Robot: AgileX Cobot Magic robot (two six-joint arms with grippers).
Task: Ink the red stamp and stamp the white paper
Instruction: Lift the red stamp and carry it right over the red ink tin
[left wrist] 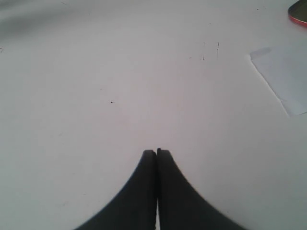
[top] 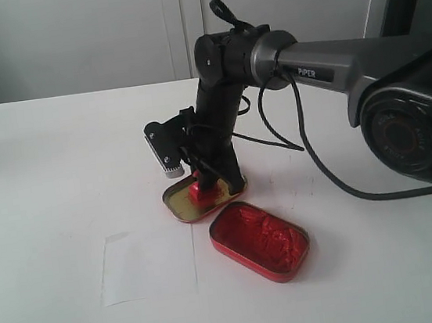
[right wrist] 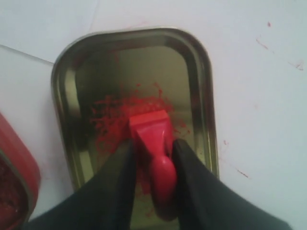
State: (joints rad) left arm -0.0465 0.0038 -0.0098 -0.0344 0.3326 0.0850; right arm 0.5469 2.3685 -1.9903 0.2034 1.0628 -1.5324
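The red stamp [top: 200, 188] [right wrist: 152, 132] stands base-down inside the gold rounded rectangular tin lid [top: 177, 206] [right wrist: 62, 96], on a red ink smudge. My right gripper [top: 202, 180] [right wrist: 151, 142] reaches down into the lid, its two black fingers on either side of the stamp, closing on it. The white paper [top: 148, 264] [left wrist: 285, 76] lies flat on the table in front of the lid and to its left. The open red ink tin [top: 259, 240] [right wrist: 14, 177] sits just right of the paper. My left gripper [left wrist: 157, 152] is shut on nothing over bare table; the exterior view does not show it.
The right arm [top: 323, 69] stretches in from the right, with black cables [top: 310, 158] hanging to the table. A corner of the gold tin [left wrist: 298, 14] lid shows in the left wrist view, beyond the paper.
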